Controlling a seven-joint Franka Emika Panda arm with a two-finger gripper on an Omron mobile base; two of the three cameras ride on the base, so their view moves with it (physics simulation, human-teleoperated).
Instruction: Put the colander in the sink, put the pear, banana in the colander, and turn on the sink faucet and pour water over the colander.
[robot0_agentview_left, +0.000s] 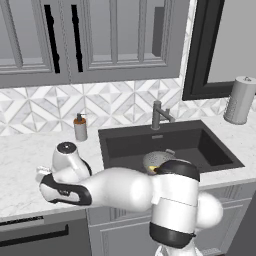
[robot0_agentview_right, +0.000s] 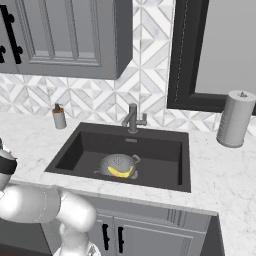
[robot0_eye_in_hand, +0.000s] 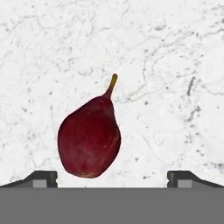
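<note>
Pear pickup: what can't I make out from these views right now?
- Pear: how high the open gripper is above it; hand view gives no depth.
- Colander: left base view, near side behind the arm.
- Sink drain: right base view, not discernible.

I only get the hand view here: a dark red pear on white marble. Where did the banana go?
Observer: The banana lies inside the colander.
Operator: And where is that colander?
Observer: It sits on the floor of the sink, in front of the sink faucet.
Operator: Is water running?
Observer: No stream shows at the spout.
Operator: Where is the arm?
Observer: It reaches left over the counter, away from the sink.
</note>
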